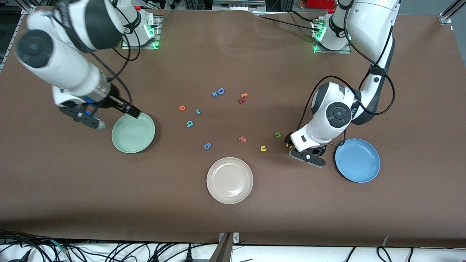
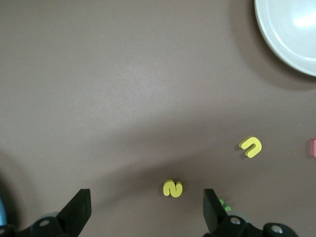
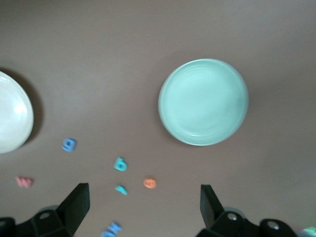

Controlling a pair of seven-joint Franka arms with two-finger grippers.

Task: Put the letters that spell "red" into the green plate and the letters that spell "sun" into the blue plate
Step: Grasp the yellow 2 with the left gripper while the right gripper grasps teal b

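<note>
My left gripper point(image 1: 289, 142) point(image 2: 146, 210) is open low over the table, with the yellow "s" point(image 2: 173, 188) lying loose between its fingers, closer to one. The yellow "u" point(image 1: 263, 148) point(image 2: 251, 146) and the green "n" point(image 1: 277, 135) lie close by. The blue plate point(image 1: 357, 160) sits beside that arm. My right gripper point(image 1: 116, 119) point(image 3: 143, 207) hangs open and holds nothing above the rim of the green plate point(image 1: 136, 136) point(image 3: 203, 101). The orange "e" point(image 1: 182, 107) point(image 3: 149, 183), teal "r" point(image 1: 197, 111) point(image 3: 120, 189) and teal "d" point(image 1: 189, 124) point(image 3: 120, 164) lie mid-table.
A cream-white plate point(image 1: 229, 180) sits nearest the front camera. A blue "g" point(image 1: 207, 146) and pink "w" point(image 1: 242, 139) lie between it and the task letters. A blue "D" point(image 1: 220, 91) and red letters point(image 1: 243, 97) lie nearer the bases.
</note>
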